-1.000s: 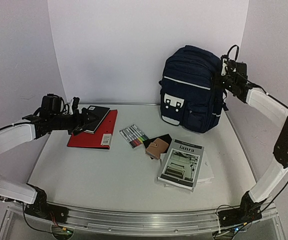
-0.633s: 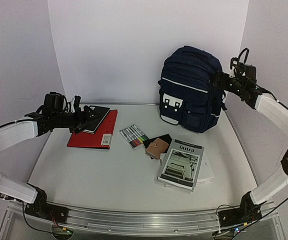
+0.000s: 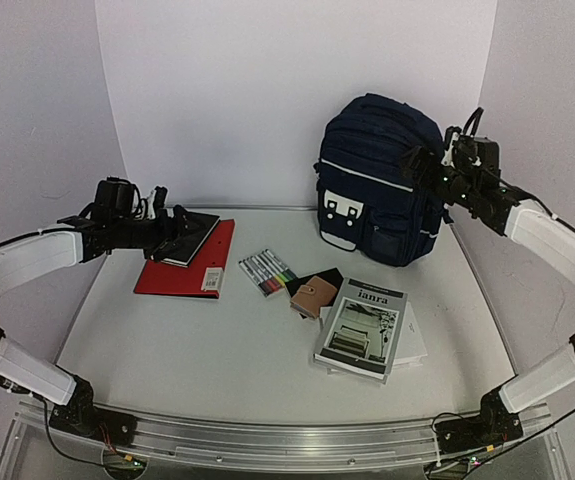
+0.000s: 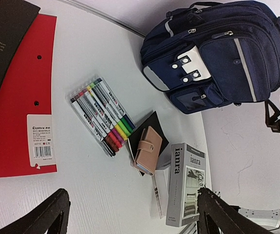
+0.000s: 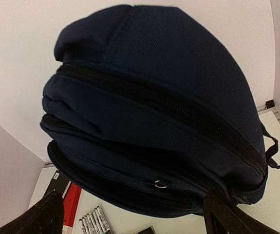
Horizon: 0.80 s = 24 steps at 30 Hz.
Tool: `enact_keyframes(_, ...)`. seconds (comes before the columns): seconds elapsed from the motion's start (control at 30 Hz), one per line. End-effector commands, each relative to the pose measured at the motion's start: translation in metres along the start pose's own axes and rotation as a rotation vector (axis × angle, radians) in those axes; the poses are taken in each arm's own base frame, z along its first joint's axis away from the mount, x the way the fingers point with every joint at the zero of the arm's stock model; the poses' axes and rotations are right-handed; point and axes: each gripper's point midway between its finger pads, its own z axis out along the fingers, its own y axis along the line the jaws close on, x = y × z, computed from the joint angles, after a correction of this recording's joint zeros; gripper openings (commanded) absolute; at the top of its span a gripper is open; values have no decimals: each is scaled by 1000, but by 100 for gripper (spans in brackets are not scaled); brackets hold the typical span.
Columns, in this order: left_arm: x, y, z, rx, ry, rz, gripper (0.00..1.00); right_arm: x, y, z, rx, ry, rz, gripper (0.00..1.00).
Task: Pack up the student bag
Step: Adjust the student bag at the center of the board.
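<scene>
Right gripper [image 3: 419, 163] is spread wide with nothing in it, just beside the upper right shoulder of the backpack [image 3: 377, 180], fingers aimed left at it. The bag stands upright at the far right of the table [image 3: 217, 350], close to the rear wall, long axis vertical. From the right wrist view its zippers [image 5: 169, 105] look closed. The right arm is clearly the nearer one. The left gripper [image 3: 172, 228] is open too, over the black notebook [image 3: 195, 236], well apart on the left. It's tight on the wall side and roomy toward the front. My guess is a zipper needs opening first.
</scene>
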Motion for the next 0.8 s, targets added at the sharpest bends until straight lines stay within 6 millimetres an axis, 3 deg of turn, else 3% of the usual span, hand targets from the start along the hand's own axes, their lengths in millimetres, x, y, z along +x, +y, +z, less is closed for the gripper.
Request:
enact_keyframes(0.0, -19, -22, -4, 48, -34, 21, 91, 13, -8, 27, 42, 27, 60, 96)
enact_keyframes(0.17, -20, -18, -1, 31, -39, 9, 92, 27, -11, 47, 55, 56, 62, 92)
enact_keyframes(0.23, -22, -20, 0, 34, -36, 2, 92, 29, -15, 53, 75, 53, 61, 83)
enact_keyframes(0.4, -27, -21, 3, 37, -41, 10, 92, 24, -14, 67, 88, 40, 90, 29)
enact_keyframes(0.53, -32, -25, 2, 40, -53, 36, 92, 2, -2, 59, 59, -4, 83, 4)
enact_keyframes(0.77, -33, -38, -6, 72, -59, 158, 93, -19, -3, 37, 84, -56, -33, 0)
